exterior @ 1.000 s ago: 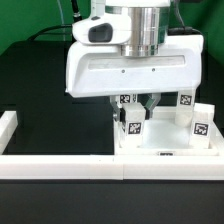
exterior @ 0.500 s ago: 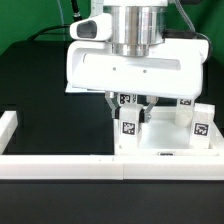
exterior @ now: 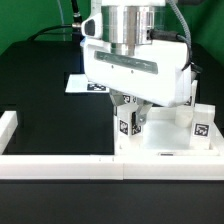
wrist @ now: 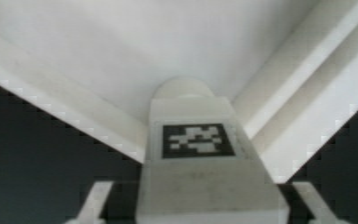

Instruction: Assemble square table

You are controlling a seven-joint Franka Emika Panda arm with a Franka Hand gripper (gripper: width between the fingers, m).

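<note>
The white square tabletop (exterior: pixel 165 150) lies at the exterior view's right, tray side up. A short white leg (exterior: pixel 127 123) with a black-and-white tag stands upright at its near left corner. My gripper (exterior: pixel 133 110) comes down from above and is shut on this leg; the hand is twisted about the leg's axis. In the wrist view the leg (wrist: pixel 194 150) fills the middle, tag towards the camera, between my gripper (wrist: pixel 202 208) fingers (wrist: pixel 99 205), with the tabletop's rim (wrist: pixel 87 65) behind. A second tagged leg (exterior: pixel 197 122) stands at the tabletop's right side.
The marker board (exterior: pixel 84 85) lies flat on the black table behind my hand at the exterior view's left. A long white border wall (exterior: pixel 60 166) runs along the front, and another (exterior: pixel 8 125) stands at the left edge.
My hand has turned about its vertical axis over the leg, and the leg's tag has turned a little with it. The marker board, hidden before, now shows.
</note>
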